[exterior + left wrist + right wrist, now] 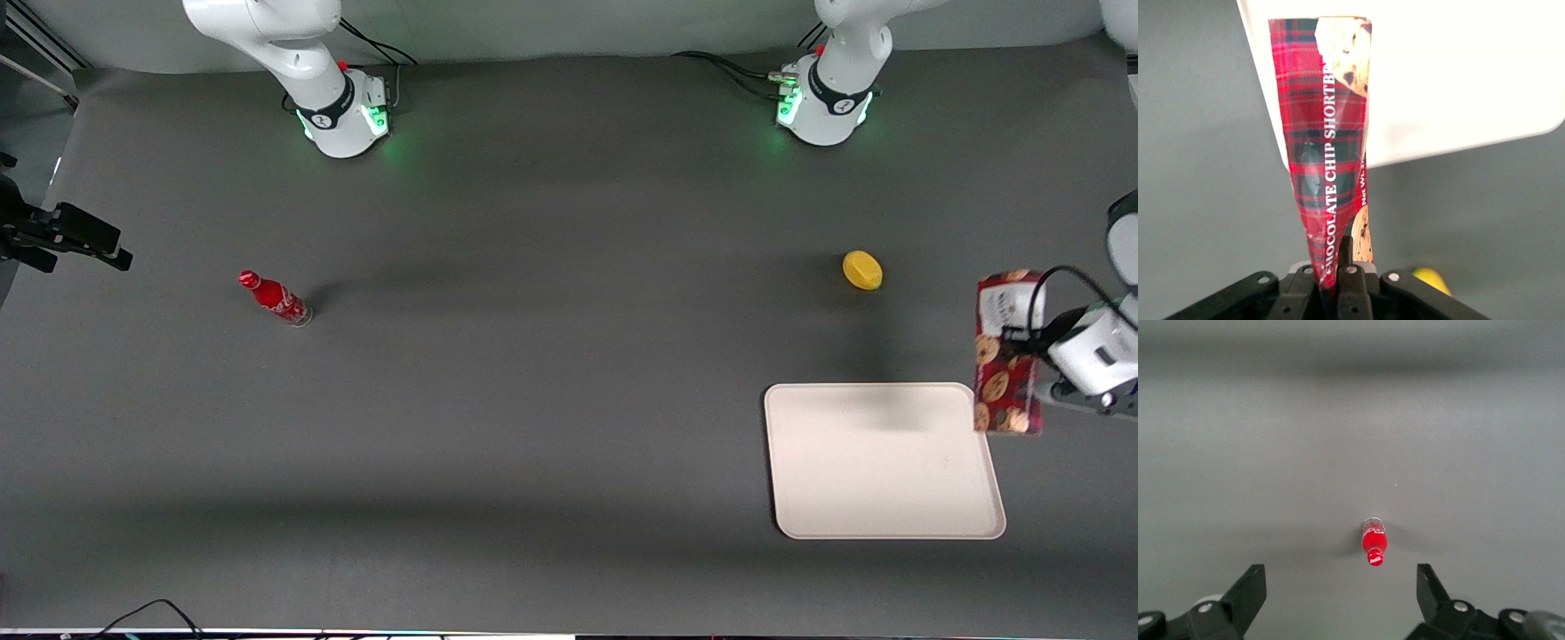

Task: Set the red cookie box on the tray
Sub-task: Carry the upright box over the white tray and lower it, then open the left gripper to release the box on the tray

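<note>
Tray [880,480]: flat on the worktop [533,400], nearest the front camera.
Box [1003,356]: held in the air above the tray's edge.
Pincer [1031,364]: clamped on the box.
Lemon [862,269]: farther back.
Bottle [276,299]: toward the parked arm's end.

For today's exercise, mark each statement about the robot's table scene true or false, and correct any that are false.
1. The gripper is shut on the red cookie box, holding it above the table. True.
2. The red cookie box lies flat in the middle of the tray. False: it is in the air by the tray's edge, at the working arm's end of the table.
3. A yellow lemon-like object sits on the table, farther from the front camera than the tray. True.
4. The small red bottle stands on the tray. False: it stands on the bare table toward the parked arm's end.
</note>
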